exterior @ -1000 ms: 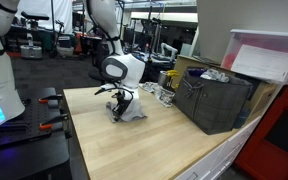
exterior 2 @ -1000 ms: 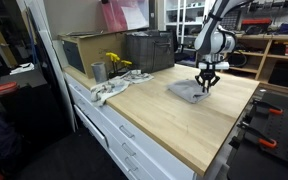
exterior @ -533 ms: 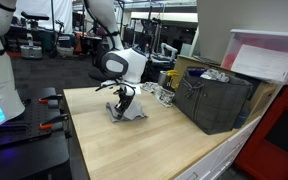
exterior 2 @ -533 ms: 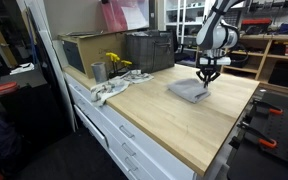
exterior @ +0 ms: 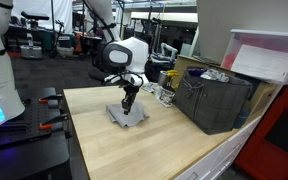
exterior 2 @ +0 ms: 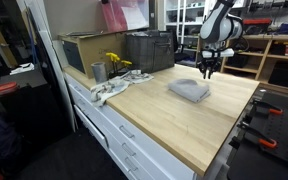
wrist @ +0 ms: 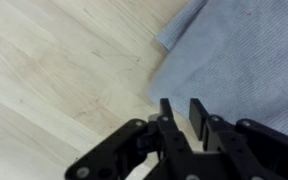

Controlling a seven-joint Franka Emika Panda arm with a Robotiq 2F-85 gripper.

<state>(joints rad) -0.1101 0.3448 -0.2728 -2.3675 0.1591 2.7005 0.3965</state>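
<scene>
A grey-blue folded cloth (exterior: 127, 115) lies flat on the wooden table top (exterior: 134, 150); it also shows in an exterior view (exterior 2: 189, 90) and fills the upper right of the wrist view (wrist: 234, 50). My gripper (exterior: 129, 100) hangs above the cloth's far edge, clear of it, and also shows in an exterior view (exterior 2: 206, 73). In the wrist view the two black fingers (wrist: 182, 105) stand close together with only a narrow gap. Nothing is between them. Under them I see the cloth's edge and bare wood (wrist: 64, 70).
A dark crate (exterior: 214, 100) stands at the table's back, also visible in an exterior view (exterior 2: 149, 50). Near it are a cardboard box (exterior 2: 79, 50), a metal cup (exterior 2: 98, 71), a yellow object (exterior 2: 114, 62) and a crumpled white rag (exterior 2: 109, 90).
My gripper has risen off the cloth and moved toward its far edge. The cloth, bunched under the fingers before, now lies flat on the table.
</scene>
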